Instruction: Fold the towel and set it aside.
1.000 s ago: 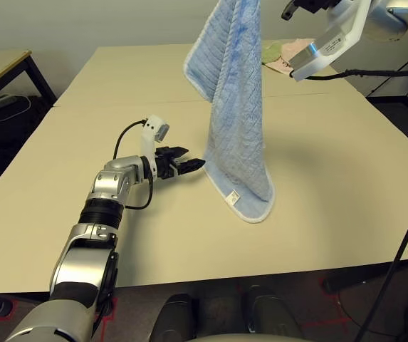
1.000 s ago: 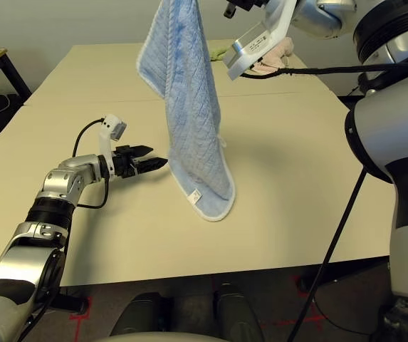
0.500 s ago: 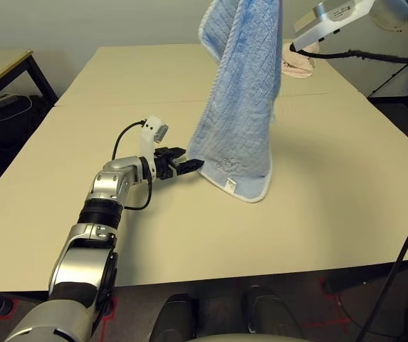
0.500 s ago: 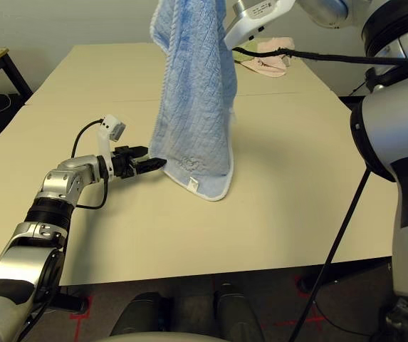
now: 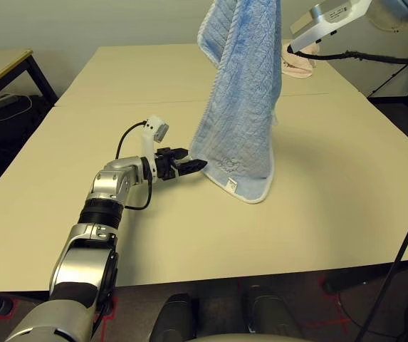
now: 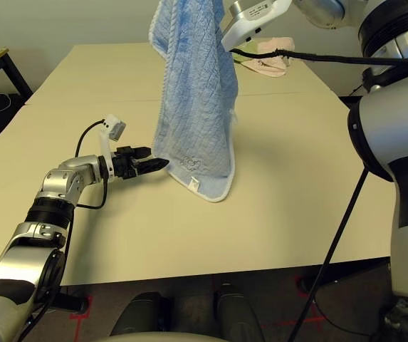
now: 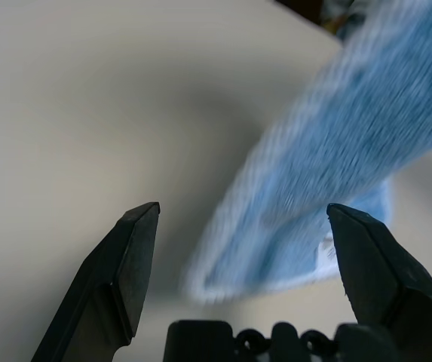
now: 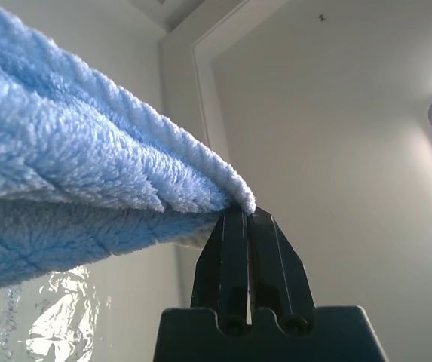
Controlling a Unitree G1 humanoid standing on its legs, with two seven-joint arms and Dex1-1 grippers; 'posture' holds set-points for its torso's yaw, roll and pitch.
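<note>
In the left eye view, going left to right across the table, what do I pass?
Left arm → left gripper, fingers open → hanging blue towel → pink cloth at the table's far side.

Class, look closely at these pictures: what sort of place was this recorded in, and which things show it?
Probably a lab or office workroom, not a home: plain beige tables pushed together, bare walls, red tape marks on the floor, and cables lying beside a side desk.
</note>
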